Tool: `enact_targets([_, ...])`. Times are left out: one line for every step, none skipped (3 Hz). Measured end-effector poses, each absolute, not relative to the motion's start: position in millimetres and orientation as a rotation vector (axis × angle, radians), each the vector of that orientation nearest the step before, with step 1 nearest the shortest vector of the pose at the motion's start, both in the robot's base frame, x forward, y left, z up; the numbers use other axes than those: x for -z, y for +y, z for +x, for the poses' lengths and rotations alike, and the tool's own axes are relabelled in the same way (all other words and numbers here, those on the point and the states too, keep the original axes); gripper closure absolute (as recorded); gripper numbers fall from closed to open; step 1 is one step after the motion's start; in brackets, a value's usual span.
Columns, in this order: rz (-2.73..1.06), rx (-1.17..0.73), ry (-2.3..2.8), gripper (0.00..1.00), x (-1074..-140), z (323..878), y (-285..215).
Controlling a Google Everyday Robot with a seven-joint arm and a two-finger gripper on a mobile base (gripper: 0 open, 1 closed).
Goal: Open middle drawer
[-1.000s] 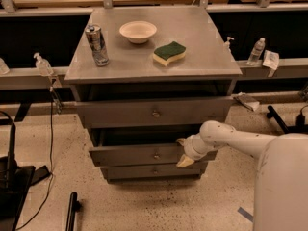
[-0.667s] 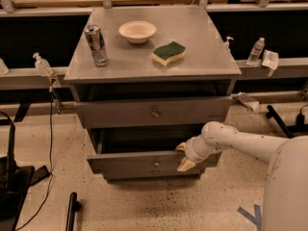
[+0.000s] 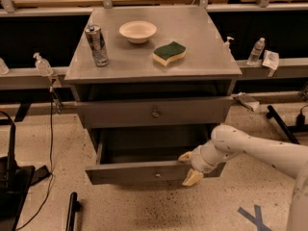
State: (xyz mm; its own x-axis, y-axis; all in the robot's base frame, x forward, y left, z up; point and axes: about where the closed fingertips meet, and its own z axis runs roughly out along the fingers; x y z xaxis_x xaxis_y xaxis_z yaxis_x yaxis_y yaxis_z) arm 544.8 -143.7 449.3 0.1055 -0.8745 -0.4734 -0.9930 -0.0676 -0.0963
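Evidently the hand [image 3: 189, 167] hooks the front of the middle drawer [image 3: 130, 173] beside its knob, already pulling it out.

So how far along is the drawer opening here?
Mostly done: the middle drawer stands well out of the cabinet, its tray showing below the top drawer. In hand: the gripper sits at the right part of its front. Left: perhaps a little more pull, then release.
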Motion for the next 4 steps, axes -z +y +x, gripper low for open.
enact_targets([-2.008, -0.482, 1.834, 0.39, -458.8, 520.7, -149.5])
enact_targets([-2.009, -0.506, 1.842, 0.4, -464.5, 509.4, -154.1])
enact_targets([-1.988, -0.441, 1.8, 0.61, -482.1, 528.8, -151.0])
enact_targets([-1.971, -0.382, 1.776, 0.85, -488.7, 553.4, -148.1])
